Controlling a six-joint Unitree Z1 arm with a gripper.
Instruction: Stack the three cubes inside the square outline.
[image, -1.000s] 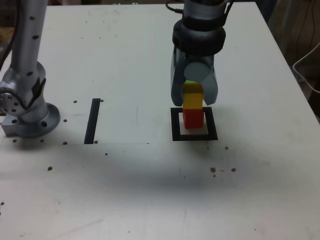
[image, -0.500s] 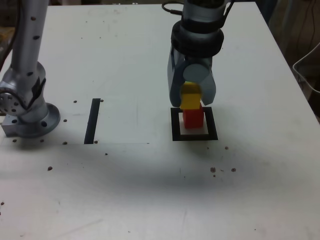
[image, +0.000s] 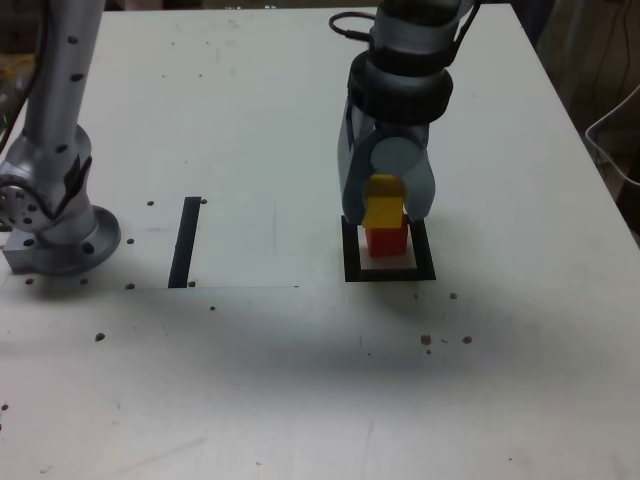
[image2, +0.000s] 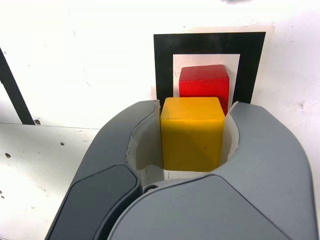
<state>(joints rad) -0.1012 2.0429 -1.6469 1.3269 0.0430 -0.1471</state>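
Observation:
My gripper (image: 385, 215) is shut on the yellow cube (image: 383, 211), which sits between the jaws in the wrist view (image2: 192, 134). Directly under it, the red cube (image: 386, 241) stands inside the square outline (image: 390, 273) of black tape. In the exterior view the yellow cube's lower edge meets the red cube's top, and I cannot tell whether they touch. The wrist view shows the red cube (image2: 204, 81) past the yellow one, within the square outline (image2: 165, 65). The green cube is out of view.
The arm's grey base (image: 55, 225) stands at the exterior view's left. A straight black tape strip (image: 185, 240) lies between it and the square. A white cable (image: 615, 140) hangs off the table's right edge. Small dark specks dot the white tabletop (image: 300, 380).
The gripper has come down with the yellow cube, closing the distance to the red cube. Less of the red cube shows below the yellow one than a second ago.

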